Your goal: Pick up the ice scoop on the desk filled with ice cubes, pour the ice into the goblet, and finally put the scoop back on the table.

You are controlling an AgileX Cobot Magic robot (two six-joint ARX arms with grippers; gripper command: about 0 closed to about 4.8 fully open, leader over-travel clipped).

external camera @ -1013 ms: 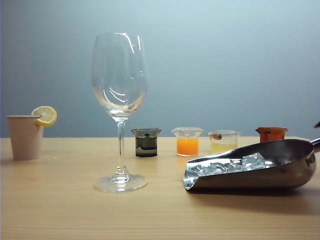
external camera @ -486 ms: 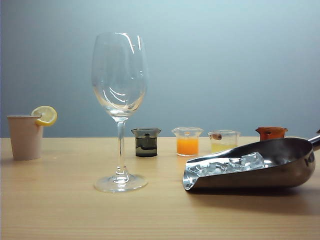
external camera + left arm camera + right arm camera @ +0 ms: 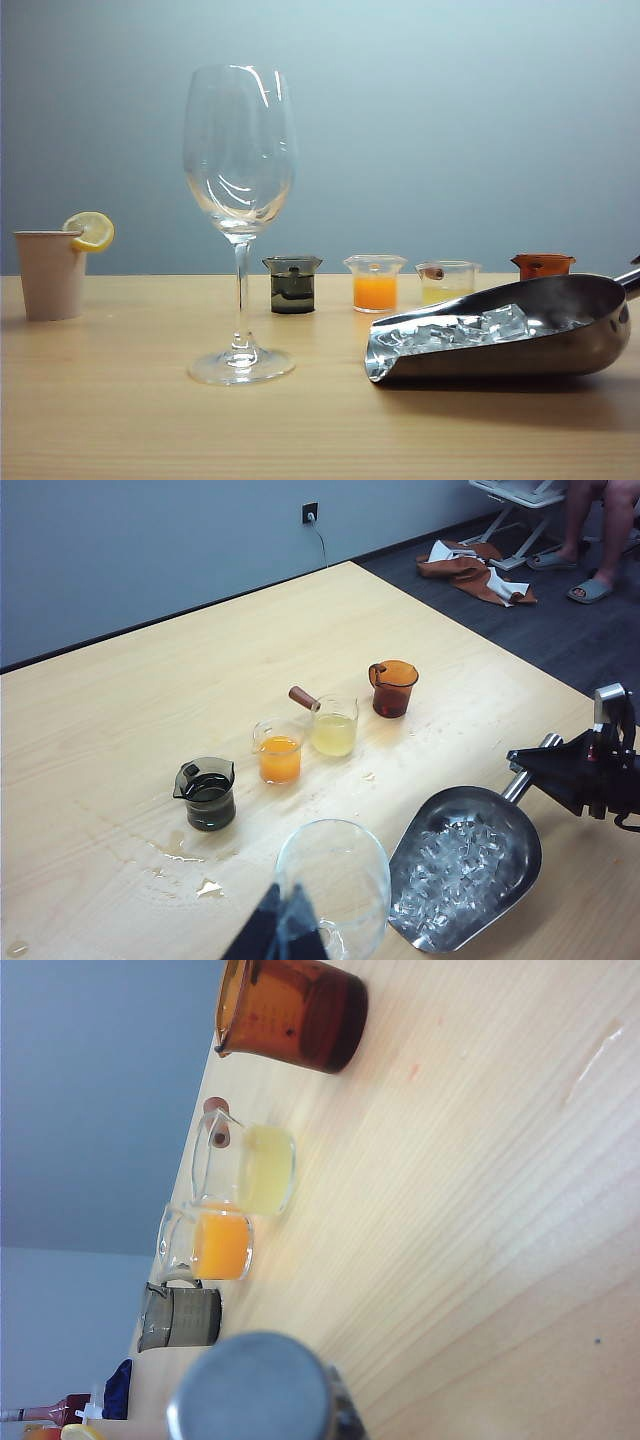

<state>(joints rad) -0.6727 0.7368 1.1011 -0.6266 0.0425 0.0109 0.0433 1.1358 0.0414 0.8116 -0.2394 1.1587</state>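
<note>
1. Exterior view: no label or writing can be read anywhere. The goblet [image 3: 239, 222] stands upright on the bench [image 3: 120, 420]. The ice scoop [image 3: 505, 340] lies at the right edge of the picture, ice cubes [image 3: 460, 330] in its trough. Only a dark tip of the right gripper's fingers shows here. Bare bench lies between goblet and scoop.
2. Left wrist view: the right gripper [image 3: 560, 770] is at the scoop's handle [image 3: 525, 772], fingers narrow around it; whether they press it I cannot tell. 4 small beakers [image 3: 280, 763] stand beyond the fingers. The left gripper [image 3: 285, 935] is a dark blur in front of the goblet; its state I cannot tell.
3. Right wrist view: the handle's round end sits in the foreground, the beakers beyond it.
</note>
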